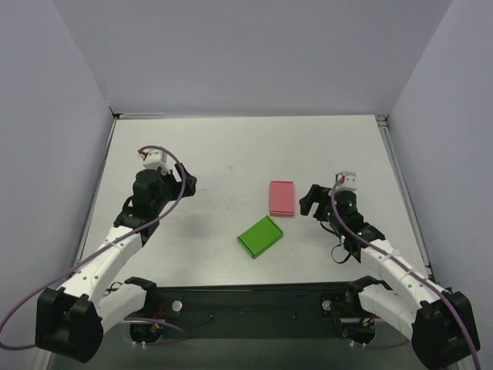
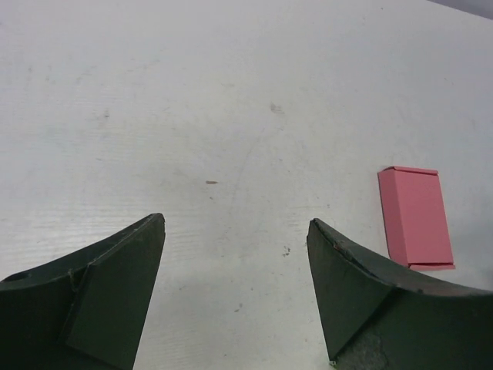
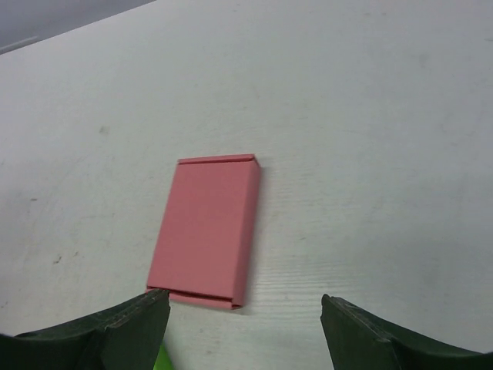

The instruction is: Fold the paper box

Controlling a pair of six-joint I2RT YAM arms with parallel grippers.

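Observation:
The green paper box (image 1: 259, 236) lies flat on the white table (image 1: 223, 154), near the front middle, turned at an angle. Only a thin green sliver of it (image 3: 163, 359) shows at the bottom of the right wrist view. My left gripper (image 1: 185, 183) is open and empty, well to the left of the box; its view (image 2: 236, 231) shows bare table between the fingers. My right gripper (image 1: 310, 199) is open and empty, to the right of the box and close beside a pink box; its view (image 3: 245, 304) shows table between the fingers.
A flat pink box (image 1: 282, 198) lies just behind the green one; it shows in the right wrist view (image 3: 206, 230) and at the right of the left wrist view (image 2: 416, 216). Grey walls enclose the table on three sides.

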